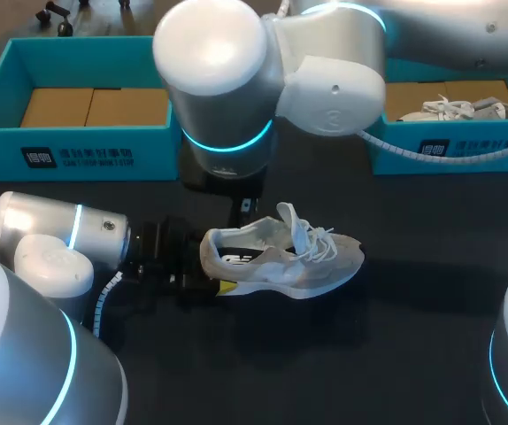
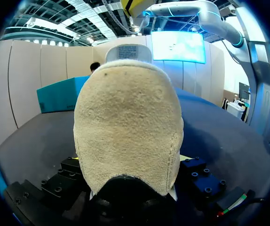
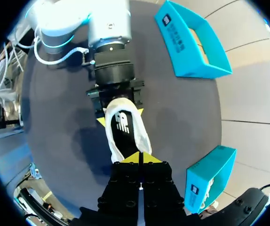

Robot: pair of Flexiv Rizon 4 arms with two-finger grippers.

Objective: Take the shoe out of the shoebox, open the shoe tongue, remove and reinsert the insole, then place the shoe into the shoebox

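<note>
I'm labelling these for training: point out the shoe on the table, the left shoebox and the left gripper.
shoe point(image 1: 280, 258), head view, middle of its side.
left shoebox point(image 1: 103, 155), head view, front wall.
left gripper point(image 3: 120, 116), right wrist view, midway between its yellow tips, at the heel.

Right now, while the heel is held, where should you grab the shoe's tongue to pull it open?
Pinch the tongue by its free top edge, coming down from above. It stands up out of the shoe, clear of the laces, and the left gripper holds the heel.
</note>
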